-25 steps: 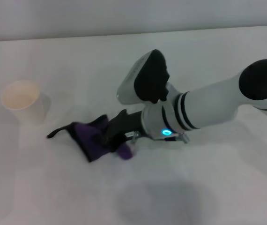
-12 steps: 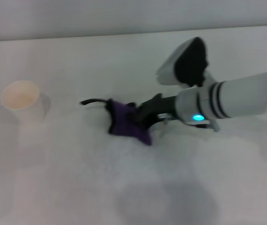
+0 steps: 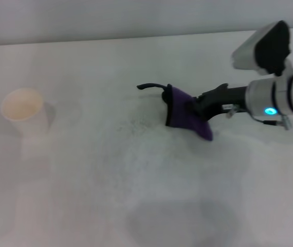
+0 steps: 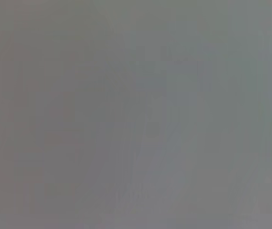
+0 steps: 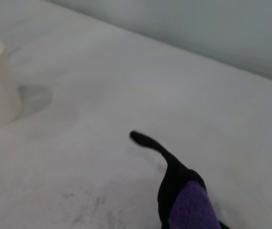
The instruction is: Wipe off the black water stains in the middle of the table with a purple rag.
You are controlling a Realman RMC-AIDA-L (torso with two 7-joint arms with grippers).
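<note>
The near part of the table (image 3: 136, 206) shows only a broad dim shadow. Farther in, about mid-table, faint grey specks and streaks (image 3: 128, 128) lie scattered on the white surface; the right wrist view shows them too (image 5: 86, 205). No solid black blob can be made out, and if 1 remains it may be under the cloth. Just right of the specks sits the rag (image 3: 185, 117), bunched and pressed to the table, its thin black loop (image 3: 149, 86) trailing away toward the left. The right gripper (image 3: 205, 107) is pinched on the rag's right edge, its dark fingers partly buried in the folds; the arm reaches in from the right and is cut off by the frame edge. In the right wrist view only the rag's top (image 5: 188, 205) and its loop show, the rest cut off. At far left stands 1 paper cup (image 3: 23, 110), well apart from the rag. The left wrist view is blank grey, and the left gripper appears nowhere.
</note>
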